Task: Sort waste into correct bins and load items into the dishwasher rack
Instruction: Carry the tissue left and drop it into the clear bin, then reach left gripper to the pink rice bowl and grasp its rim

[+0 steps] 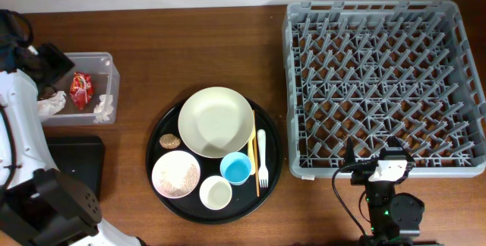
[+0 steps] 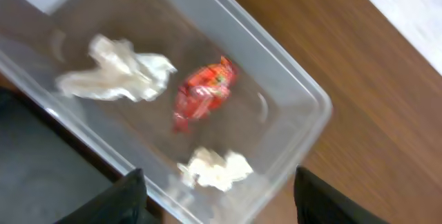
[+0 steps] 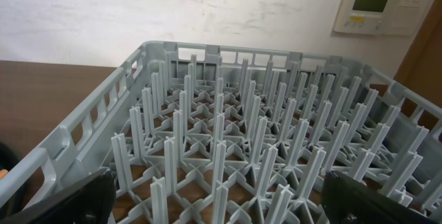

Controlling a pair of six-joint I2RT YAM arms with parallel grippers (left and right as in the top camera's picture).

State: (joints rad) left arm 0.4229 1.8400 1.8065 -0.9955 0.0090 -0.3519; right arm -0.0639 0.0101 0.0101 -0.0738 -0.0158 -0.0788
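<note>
Step in hand: waste sorting, judged part done. Item 1, left gripper (image 2: 219,200): fingers wide apart, empty, above the clear tub (image 2: 307,89), which holds 2 tissues (image 2: 117,77) and 1 red wrapper (image 2: 202,94). Item 2, right gripper (image 3: 221,200): fingers spread, empty, at the near wall of the dishwasher rack (image 1: 383,86), nothing loaded. Item 3, black tray (image 1: 76,162): nothing visible inside. Item 4, round tray (image 1: 156,136): pink bowl (image 1: 155,171) of rice (image 1: 176,175) and brown bit (image 1: 169,141), unsorted; the next reach likely goes there.

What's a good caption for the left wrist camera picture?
The open left claw hovers over a clear plastic rectangular tub holding two crumpled white tissues and a small red shiny wrapper.
</note>
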